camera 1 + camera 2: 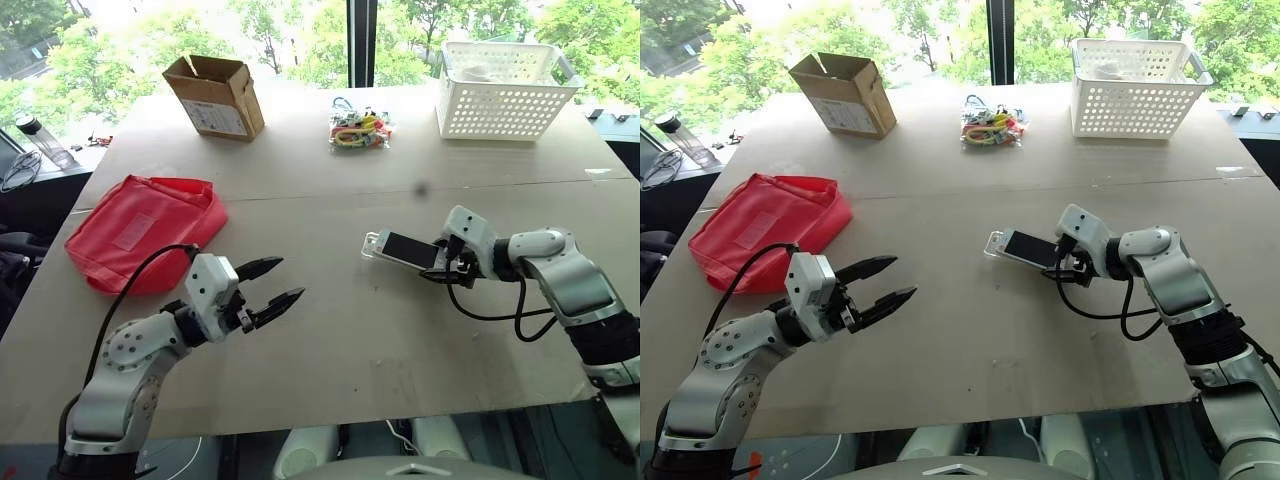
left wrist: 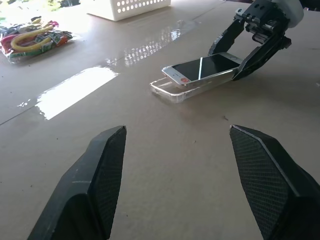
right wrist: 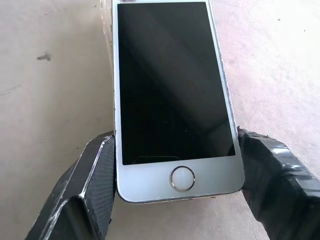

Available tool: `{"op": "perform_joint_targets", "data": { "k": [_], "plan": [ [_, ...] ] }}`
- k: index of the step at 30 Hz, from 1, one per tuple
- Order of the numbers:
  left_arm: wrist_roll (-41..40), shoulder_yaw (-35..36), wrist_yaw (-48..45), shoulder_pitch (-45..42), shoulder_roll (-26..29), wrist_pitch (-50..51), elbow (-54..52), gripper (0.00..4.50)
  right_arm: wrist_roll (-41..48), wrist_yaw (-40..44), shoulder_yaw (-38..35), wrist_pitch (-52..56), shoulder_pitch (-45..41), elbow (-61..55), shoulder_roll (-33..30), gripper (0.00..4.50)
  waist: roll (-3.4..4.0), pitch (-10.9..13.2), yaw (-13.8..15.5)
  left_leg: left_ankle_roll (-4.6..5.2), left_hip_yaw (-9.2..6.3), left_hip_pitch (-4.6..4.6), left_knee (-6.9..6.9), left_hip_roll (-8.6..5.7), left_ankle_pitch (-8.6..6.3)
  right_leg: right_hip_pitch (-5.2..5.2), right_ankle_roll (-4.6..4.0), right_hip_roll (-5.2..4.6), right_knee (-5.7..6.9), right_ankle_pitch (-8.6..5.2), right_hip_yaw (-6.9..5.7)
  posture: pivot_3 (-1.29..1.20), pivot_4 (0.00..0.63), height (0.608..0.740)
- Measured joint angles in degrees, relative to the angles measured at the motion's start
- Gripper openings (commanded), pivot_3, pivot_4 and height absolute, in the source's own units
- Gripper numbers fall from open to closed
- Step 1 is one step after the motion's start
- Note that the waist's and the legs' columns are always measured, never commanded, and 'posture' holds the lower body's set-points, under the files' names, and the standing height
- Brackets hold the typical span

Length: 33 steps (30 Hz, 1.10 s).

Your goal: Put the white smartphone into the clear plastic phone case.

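A red fabric bag lies at the far left of the wooden table, and a brown cardboard box stands behind it near the table's far edge. In front of the bag, the left gripper hovers above the table with its jaws spread wide and nothing between them. Further right, at the table's far edge, sits a clear packet of coloured cords. Near the table's middle, the clear plastic phone case lies flat on the surface. The white smartphone rests screen-up with its far end in the case and its near end, the one with the home button, raised. The right gripper has its fingers pressed against both long edges of the smartphone at that raised end. A white plastic basket stands at the table's far right corner.
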Motion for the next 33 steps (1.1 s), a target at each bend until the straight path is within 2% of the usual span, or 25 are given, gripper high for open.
{"op": "perform_joint_targets", "data": {
  "k": [8, 20, 22, 23, 33],
  "plan": [
    [0.05, -0.01, -0.13, 0.00, -0.04, -0.04, 0.00, 3.37, -0.48, 1.51, 1.47, -5.09, -0.10, 1.18, -2.56, 2.99, -0.01, 0.01, 0.00, 0.00, 0.00, -0.02, 0.00, 0.00, 0.00, -0.02, 0.00, 0.00, -0.01, 0.00, 0.00, 0.00, 0.150, 0.733],
    [0.20, -0.03, -0.08, 0.49, -0.13, -0.16, 0.00, 3.37, -0.88, 4.98, 2.82, -10.55, -1.80, 4.62, -2.69, 2.99, -0.01, 0.03, 0.00, 0.00, 0.01, -0.04, 0.00, 0.01, 0.00, -0.04, 0.00, 0.00, -0.02, 0.00, 0.01, 0.00, 0.150, 0.733],
    [0.25, -0.03, -0.08, 0.49, -0.13, -0.18, 0.00, 3.37, -0.50, 6.03, 3.51, -10.75, -2.39, 4.68, -2.56, 4.03, -0.01, 0.03, -0.02, 0.00, 0.01, -0.04, 0.00, 0.01, 0.00, -0.04, 0.00, 0.00, -0.02, 0.00, 0.01, 0.00, 0.150, 0.733],
    [0.31, -0.03, -0.07, 0.49, -0.13, -0.20, 0.00, 3.37, -0.38, 6.09, 3.58, -11.15, -2.57, 4.74, -2.46, 4.40, -0.01, 0.03, -0.02, 0.00, 0.01, -0.04, 0.00, 0.01, 0.00, -0.04, 0.00, 0.00, -0.02, 0.00, 0.01, 0.00, 0.150, 0.733],
    [1.26, -0.03, -0.01, 1.17, -0.37, -0.61, 0.00, 3.37, -0.85, 5.02, 3.57, -13.23, -3.64, 6.78, -1.62, 4.48, -0.01, 0.03, 0.02, 0.00, 0.02, -0.05, 0.00, 0.01, 0.00, -0.05, 0.00, 0.00, -0.02, 0.00, 0.01, 0.00, 0.150, 0.733]
  ]
}}
